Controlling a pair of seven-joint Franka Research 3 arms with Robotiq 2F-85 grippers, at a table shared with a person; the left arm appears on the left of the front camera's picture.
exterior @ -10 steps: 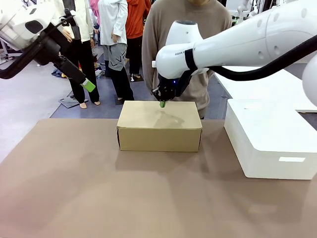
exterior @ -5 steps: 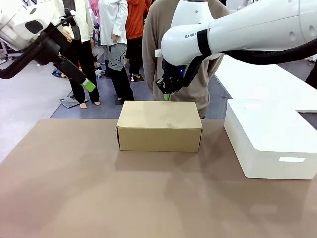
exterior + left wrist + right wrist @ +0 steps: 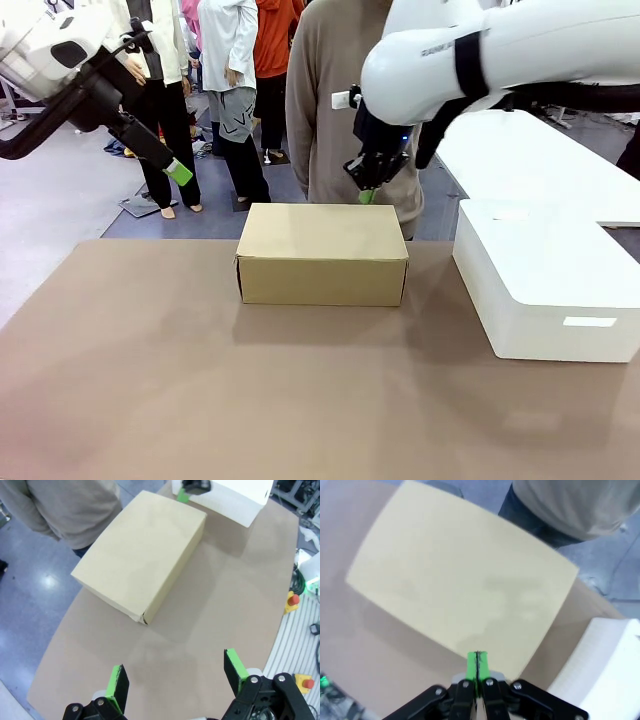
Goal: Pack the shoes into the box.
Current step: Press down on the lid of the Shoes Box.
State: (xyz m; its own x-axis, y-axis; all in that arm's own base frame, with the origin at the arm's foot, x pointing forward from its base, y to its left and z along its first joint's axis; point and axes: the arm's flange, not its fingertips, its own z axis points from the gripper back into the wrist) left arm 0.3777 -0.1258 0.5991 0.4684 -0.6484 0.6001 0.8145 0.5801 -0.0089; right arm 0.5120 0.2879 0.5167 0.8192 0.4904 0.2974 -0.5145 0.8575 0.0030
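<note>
The closed box sits just below the clenched, empty right gripper; the left gripper, released, hovers well apart. Retreat straight, clear of the lid.

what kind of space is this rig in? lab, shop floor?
Probably a robot lab or data-collection floor, not a shop. The table is covered in plain brown, red emergency-stop buttons sit at its edge, mannequins stand around on a cluttered grey floor, and the tan box lies closed like a staged prop.
</note>
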